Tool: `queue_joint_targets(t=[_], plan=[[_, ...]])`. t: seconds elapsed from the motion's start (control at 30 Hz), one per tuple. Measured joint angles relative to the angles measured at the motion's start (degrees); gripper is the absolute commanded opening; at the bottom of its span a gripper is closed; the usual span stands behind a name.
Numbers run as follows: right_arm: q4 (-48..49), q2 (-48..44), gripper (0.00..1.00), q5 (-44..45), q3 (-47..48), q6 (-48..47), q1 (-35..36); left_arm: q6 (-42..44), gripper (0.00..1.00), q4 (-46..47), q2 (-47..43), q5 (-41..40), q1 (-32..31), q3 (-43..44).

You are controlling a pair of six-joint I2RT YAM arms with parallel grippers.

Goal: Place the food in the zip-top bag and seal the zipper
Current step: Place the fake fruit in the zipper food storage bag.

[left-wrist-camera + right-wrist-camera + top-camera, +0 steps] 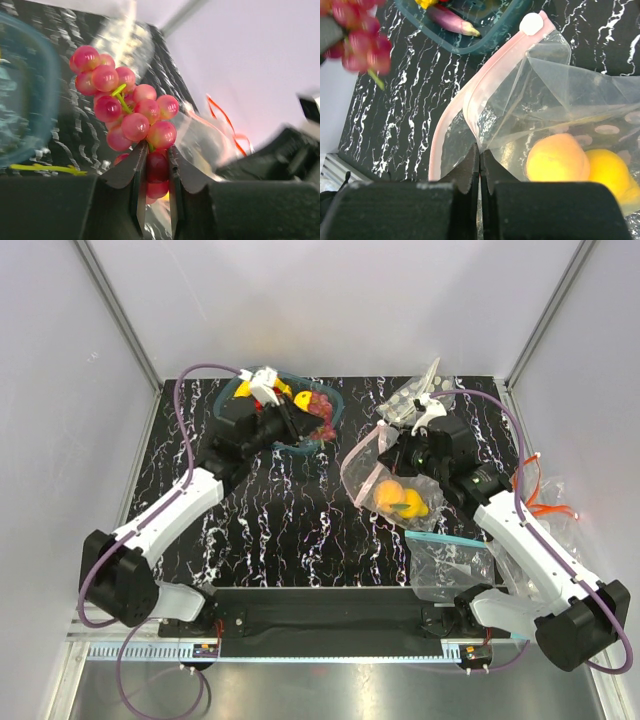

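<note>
The left jaws stand narrowly parted, pinched on the lowest berries of the grape cluster (135,120). The cluster's long axis runs out from the jaw tips and leans leftward in the wrist view, with its green stem (120,97) showing partway along. Beyond it to the left is a blue container (50,90); from above, more yellow food (245,388) lies in it. The right jaws are fully closed, clamping the clear film of the zip-top bag (560,95) just behind its mouth. The zipper (490,65) starts just left of these jaws and runs away from them, slanting rightward to a white round tab (531,23), so the mouth faces the left jaws. Inside the bag, just right of the right jaws, an orange round (555,157) touches a yellow fruit (610,170). From above, the bag's length trails from the mouth back toward the right arm's base, where a second clear bag (450,560) with a teal strip lies on the tabletop (250,510).
</note>
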Motion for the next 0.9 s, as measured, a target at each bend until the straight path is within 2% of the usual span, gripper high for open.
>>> queue_joint_targets(t=[0.27,0.63,0.9], plan=[[0.9,0.0,0.00,-2.4,0.1,1.6,0.0,5.0,0.08,-0.8,-3.5,-5.0,-12.5,-1.2],[3.4,0.0,0.00,-4.4,0.2,5.0,0.0,9.6,0.07,-1.2,-1.2,-16.9,-21.0,-4.0],[4.5,0.0,0.00,-5.3,0.2,6.6,0.0,18.6,0.04,-2.6,1.6,-22.0,-28.1,-4.0]])
